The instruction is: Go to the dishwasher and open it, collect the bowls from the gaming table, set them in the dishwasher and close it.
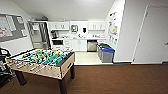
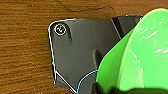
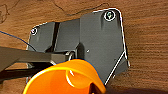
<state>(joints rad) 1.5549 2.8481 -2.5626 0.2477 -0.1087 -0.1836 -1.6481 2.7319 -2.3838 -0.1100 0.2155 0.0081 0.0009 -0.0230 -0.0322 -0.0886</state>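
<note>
Green bowl [image 2: 140,57] clamped in left end effector, orange bowl [image 3: 65,80] in right.

Head view: camera high, facing forward and slightly down across the brown floor [image 1: 112,80] toward a kitchenette at the far end; dishwasher [image 1: 92,46] distant, foosball table [image 1: 41,61] near, lower left.

Left wrist view: camera looks straight down along the arm at the wood-grain floor [image 2: 22,45], very close to the green bowl [image 2: 140,55], which crowds one corner.

Right wrist view: same downward aim at the floor [image 3: 147,37], equally close, orange bowl [image 3: 65,80] at the frame edge.

Shared: both wrist views take in the same brown flooring that the head view shows in its foreground.
</note>
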